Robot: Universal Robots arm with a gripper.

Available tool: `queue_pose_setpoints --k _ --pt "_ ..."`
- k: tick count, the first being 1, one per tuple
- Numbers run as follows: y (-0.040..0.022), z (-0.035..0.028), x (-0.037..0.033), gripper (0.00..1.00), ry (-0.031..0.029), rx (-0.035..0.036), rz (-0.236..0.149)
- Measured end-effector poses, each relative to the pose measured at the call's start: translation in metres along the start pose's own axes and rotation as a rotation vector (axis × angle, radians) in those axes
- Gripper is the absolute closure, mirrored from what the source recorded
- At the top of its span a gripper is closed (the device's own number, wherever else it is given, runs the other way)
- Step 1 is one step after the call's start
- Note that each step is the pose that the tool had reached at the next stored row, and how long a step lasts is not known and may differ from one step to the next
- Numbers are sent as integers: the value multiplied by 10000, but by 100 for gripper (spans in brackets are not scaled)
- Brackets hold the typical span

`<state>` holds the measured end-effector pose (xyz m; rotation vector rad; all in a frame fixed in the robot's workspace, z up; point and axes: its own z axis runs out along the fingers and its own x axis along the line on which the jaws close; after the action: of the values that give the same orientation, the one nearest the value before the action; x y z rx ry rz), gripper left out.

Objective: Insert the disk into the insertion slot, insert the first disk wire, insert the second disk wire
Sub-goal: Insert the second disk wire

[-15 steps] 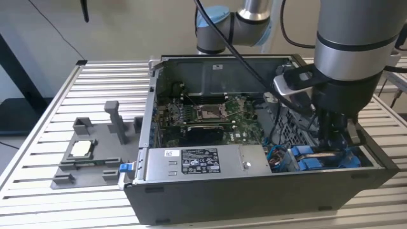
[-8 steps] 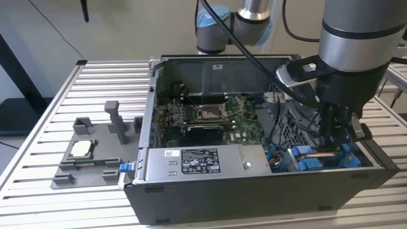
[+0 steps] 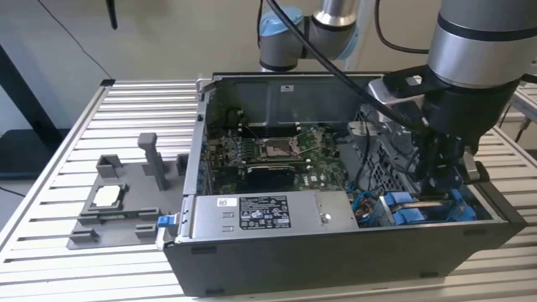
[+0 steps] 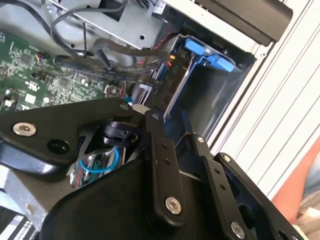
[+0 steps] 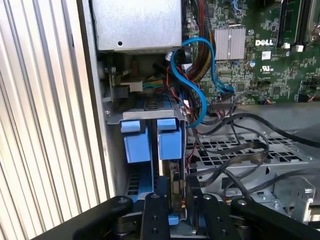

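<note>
The arm reaches down into the open computer case [image 3: 336,251] at about four o'clock in the exterior view, the gripper [image 3: 438,189] hanging over the drive bay in the corner beside the grey power-supply box [image 3: 260,215]. In the first wrist view the gripper [image 5: 176,200] has its two black fingers [image 5: 154,215] part open at the connector end of the disk [image 5: 175,187], which stands on edge in its blue carrier and sits down in the insertion slot [image 5: 150,112], the dark perforated bay with two blue tabs [image 5: 135,140] at its mouth. I judge the step in hand to be plugging in the disk wires, since the disk already sits in its slot and the fingers are at its connector end. Doing this well means keeping the plug square to the disk's connector, pressing straight in and not rocking it, because a tilted plug is likely to bind. The blue wire [image 5: 197,95] loops from about twelve o'clock down toward the bay mouth, with black wires [image 5: 235,150] draped over the perforated metal just beside it; they look close enough to snag, so the push should stay clear of them. In the second wrist view the gripper [image 4: 172,125] points down into the same blue-framed corner.
</note>
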<state>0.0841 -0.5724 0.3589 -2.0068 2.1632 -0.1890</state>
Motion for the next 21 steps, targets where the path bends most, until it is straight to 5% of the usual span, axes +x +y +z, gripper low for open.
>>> queue_pose_setpoints --k 4,12,17,18,21 --pt "-65 -137 -10 70 15 -181 6" --pt "-150 -473 -27 70 21 -244 8" --pt "-152 -481 -28 79 17 -250 8" --pt "-152 -482 -28 89 19 -250 8" --pt "-152 -483 -27 89 19 -249 9"
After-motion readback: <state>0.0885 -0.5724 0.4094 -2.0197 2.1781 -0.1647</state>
